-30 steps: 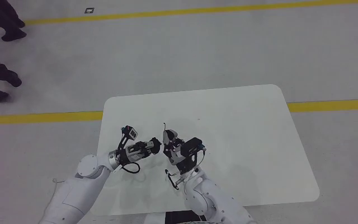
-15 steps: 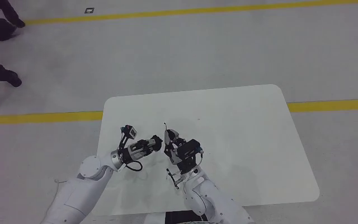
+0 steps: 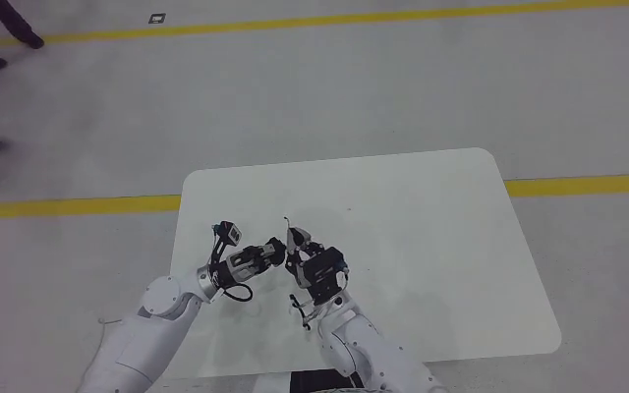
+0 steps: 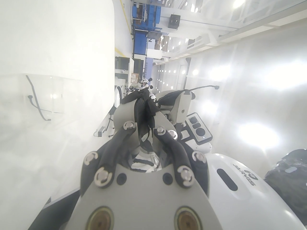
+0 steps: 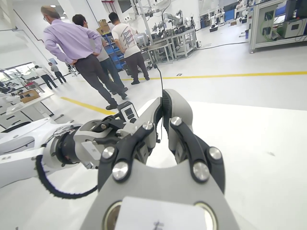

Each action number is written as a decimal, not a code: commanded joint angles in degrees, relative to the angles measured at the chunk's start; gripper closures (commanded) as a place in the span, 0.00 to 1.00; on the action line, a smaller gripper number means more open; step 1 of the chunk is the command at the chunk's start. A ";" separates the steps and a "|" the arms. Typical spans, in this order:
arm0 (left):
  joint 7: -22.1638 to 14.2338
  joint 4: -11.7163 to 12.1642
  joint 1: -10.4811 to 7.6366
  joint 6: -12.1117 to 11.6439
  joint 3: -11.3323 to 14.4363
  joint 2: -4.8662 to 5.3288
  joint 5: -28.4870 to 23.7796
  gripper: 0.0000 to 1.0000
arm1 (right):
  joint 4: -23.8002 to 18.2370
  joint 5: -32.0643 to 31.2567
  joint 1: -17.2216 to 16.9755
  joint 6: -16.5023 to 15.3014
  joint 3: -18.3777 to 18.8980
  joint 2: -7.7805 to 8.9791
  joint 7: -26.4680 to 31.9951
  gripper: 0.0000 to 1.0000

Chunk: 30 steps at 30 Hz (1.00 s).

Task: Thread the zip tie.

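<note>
A thin black zip tie stands upright between the fingers of my right gripper, which is shut on it. Its small head is at the top and its tail hangs down inside the gripper. From above, the zip tie rises from the right gripper over the table's front left part. My left gripper sits close beside it, fingertip to fingertip. In the left wrist view the left gripper has its pads pressed together, and the zip tie pokes out beyond. Whether the left pads pinch anything is hidden.
The white table has bare surface to the right and behind the grippers. Its left edge is near the left arm. A black cable loop hangs under the left wrist.
The left gripper has edged toward the right gripper, closing the gap. The right wrist has turned slightly, with the zip tie still held upright.
</note>
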 commanded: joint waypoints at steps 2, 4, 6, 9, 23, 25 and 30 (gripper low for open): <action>0.01 -0.01 0.00 0.00 0.00 0.00 0.02 1.00 | -0.01 0.07 -0.01 -0.01 0.01 0.00 0.02 1.00; 0.01 -0.01 0.00 0.00 0.00 0.00 0.02 1.00 | -0.10 0.24 0.04 -0.49 -0.01 0.00 0.49 1.00; 0.01 -0.01 0.00 0.00 0.00 0.00 0.02 1.00 | -0.07 0.27 0.17 -0.87 -0.09 -0.06 0.79 1.00; 0.01 -0.01 0.00 0.00 0.00 0.00 0.02 1.00 | 0.32 0.39 0.47 -0.99 -0.26 -0.21 0.88 1.00; 0.01 -0.01 0.00 0.00 0.00 0.00 0.02 1.00 | 0.70 0.36 0.57 -0.78 0.09 -0.50 1.51 1.00; 0.01 -0.01 0.00 0.00 0.00 0.00 0.02 1.00 | 0.77 0.41 0.54 -0.85 0.08 -0.54 1.63 1.00; 0.01 -0.01 0.00 0.00 0.00 0.00 0.02 1.00 | 0.78 0.32 0.55 -1.08 0.14 -0.62 1.89 1.00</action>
